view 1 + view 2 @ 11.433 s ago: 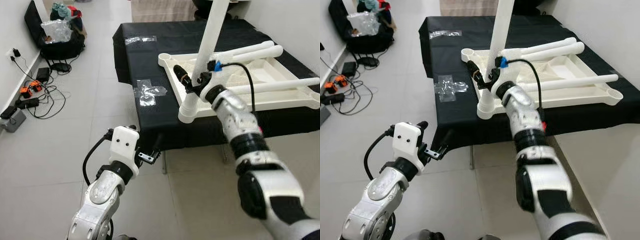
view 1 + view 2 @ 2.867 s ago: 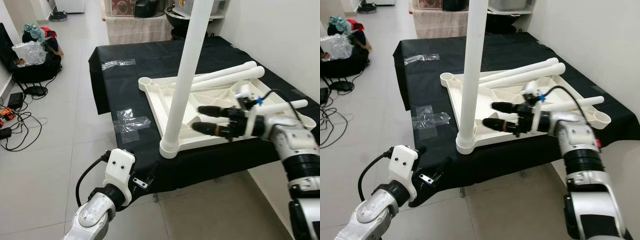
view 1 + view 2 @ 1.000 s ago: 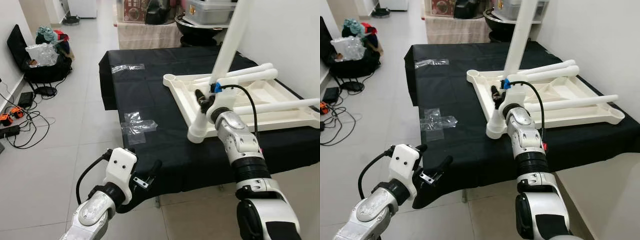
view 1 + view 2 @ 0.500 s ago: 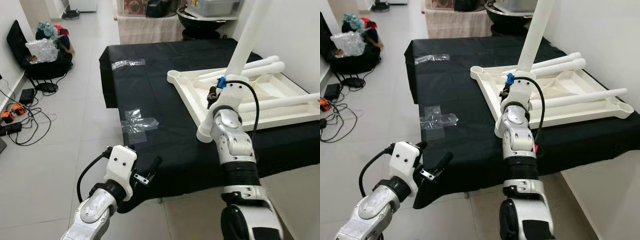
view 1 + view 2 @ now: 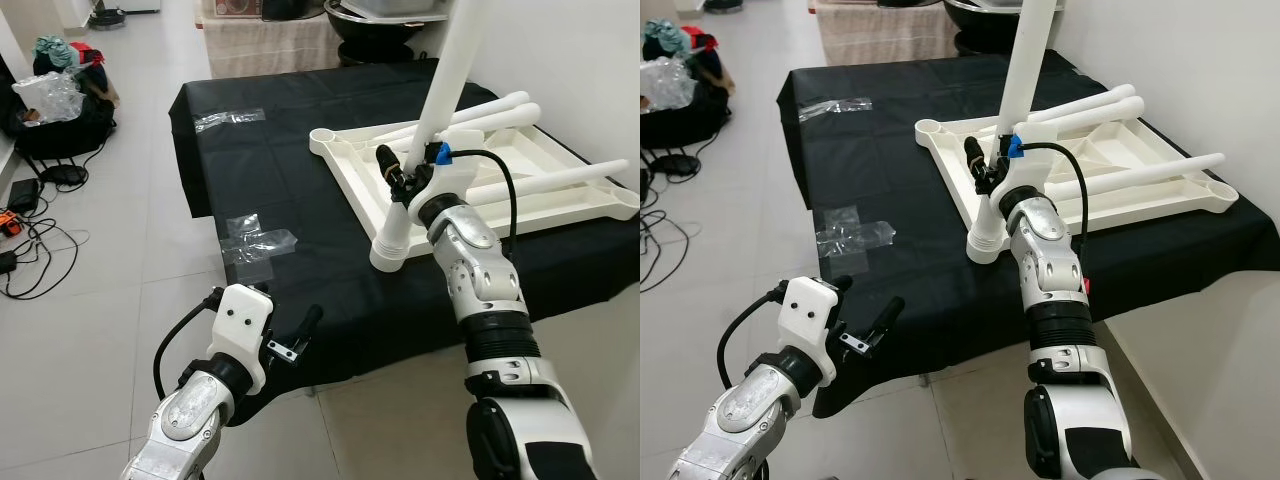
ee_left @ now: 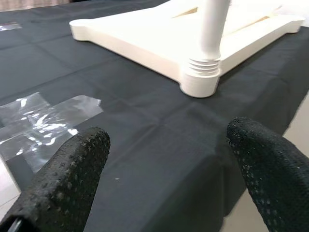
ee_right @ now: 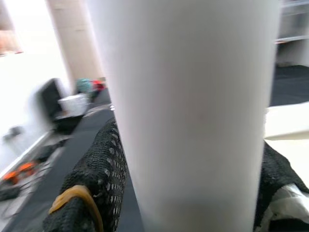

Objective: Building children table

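Observation:
A white children's table top lies upside down on a black-covered table. One white leg stands in its near corner socket, leaning slightly right. My right gripper is shut on this leg just above the socket; in the right wrist view the leg sits between both black fingers. Two loose legs lie across the far side of the top and a third lies on its right side. My left gripper hangs open near the table's front edge, its fingertips wide apart.
Patches of clear tape are stuck on the black cloth, with another patch farther back. Bags and cables lie on the tiled floor at left. A white wall runs along the right; pots and bins stand behind the table.
About three seconds ago my right gripper stood open to the right of the leg; now it is shut on it. The camera has shifted since then. The left gripper stays low and open.

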Robot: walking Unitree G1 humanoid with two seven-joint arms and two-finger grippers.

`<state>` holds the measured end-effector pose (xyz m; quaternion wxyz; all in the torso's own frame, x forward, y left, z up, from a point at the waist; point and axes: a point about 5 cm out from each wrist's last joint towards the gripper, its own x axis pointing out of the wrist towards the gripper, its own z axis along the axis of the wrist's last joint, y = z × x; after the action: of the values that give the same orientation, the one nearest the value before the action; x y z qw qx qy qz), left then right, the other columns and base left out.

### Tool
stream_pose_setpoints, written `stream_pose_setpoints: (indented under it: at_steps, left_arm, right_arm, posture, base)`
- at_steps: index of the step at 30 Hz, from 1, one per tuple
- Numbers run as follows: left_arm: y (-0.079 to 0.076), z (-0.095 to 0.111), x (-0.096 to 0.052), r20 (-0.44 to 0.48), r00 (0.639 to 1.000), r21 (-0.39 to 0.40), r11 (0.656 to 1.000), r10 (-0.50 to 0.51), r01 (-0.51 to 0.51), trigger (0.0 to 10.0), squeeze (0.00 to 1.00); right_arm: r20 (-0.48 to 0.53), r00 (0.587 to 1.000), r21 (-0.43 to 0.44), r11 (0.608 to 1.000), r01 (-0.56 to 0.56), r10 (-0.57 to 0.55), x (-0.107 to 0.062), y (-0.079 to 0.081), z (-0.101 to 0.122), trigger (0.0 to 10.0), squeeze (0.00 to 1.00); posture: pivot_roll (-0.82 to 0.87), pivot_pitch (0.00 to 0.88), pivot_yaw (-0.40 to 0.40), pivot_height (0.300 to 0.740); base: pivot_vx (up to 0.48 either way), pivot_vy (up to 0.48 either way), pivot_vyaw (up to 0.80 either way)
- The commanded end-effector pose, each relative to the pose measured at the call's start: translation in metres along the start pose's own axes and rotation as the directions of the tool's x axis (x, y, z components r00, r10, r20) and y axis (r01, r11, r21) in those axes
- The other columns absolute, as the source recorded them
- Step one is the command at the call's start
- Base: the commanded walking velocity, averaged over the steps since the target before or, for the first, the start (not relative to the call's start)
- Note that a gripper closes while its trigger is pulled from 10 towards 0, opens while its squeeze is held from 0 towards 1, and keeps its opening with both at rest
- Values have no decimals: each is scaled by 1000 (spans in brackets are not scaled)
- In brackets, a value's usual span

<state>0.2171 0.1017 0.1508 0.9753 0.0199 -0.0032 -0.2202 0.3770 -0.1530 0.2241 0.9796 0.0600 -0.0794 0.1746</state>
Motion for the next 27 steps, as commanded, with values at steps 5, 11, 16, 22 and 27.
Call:
stream_pose_setpoints:
  at_steps: [5, 11, 16, 22, 27]
  left_arm:
    - [-2, -2, 2, -7, 1000, 5, 1000, -1, 1, 10000, 0]
    - [-2, -2, 3, -3, 1000, 5, 1000, 1, -1, 10000, 0]
    - [-2, -2, 3, -3, 1000, 4, 1000, 1, -1, 10000, 0]
    - [-3, -2, 3, -5, 1000, 8, 1000, 0, 0, 10000, 0]
    - [-3, -3, 2, -7, 1000, 10, 1000, 1, -1, 10000, 0]
  right_arm:
    - [-11, 925, 168, 913, -372, 379, -3, 9, 5, 10000, 0]
    - [-23, 813, 175, 803, -569, 582, -5, 18, 6, 10000, 0]
    - [-69, 753, 152, 752, -641, 655, -5, 22, 2, 10000, 0]
    - [-143, 864, -41, 870, -492, 482, 23, 30, -8, 0, 0]
    - [-131, 908, -45, 913, -406, 397, 25, 23, -7, 0, 0]
  posture:
    - [42, 35, -86, 740]
    - [42, 35, -86, 740]
    - [47, 35, -90, 740]
    - [57, 34, -97, 740]
    - [53, 32, -95, 740]
  base:
    - [0, 0, 0]
    - [0, 0, 0]
    - [0, 0, 0]
    - [0, 0, 0]
    - [0, 0, 0]
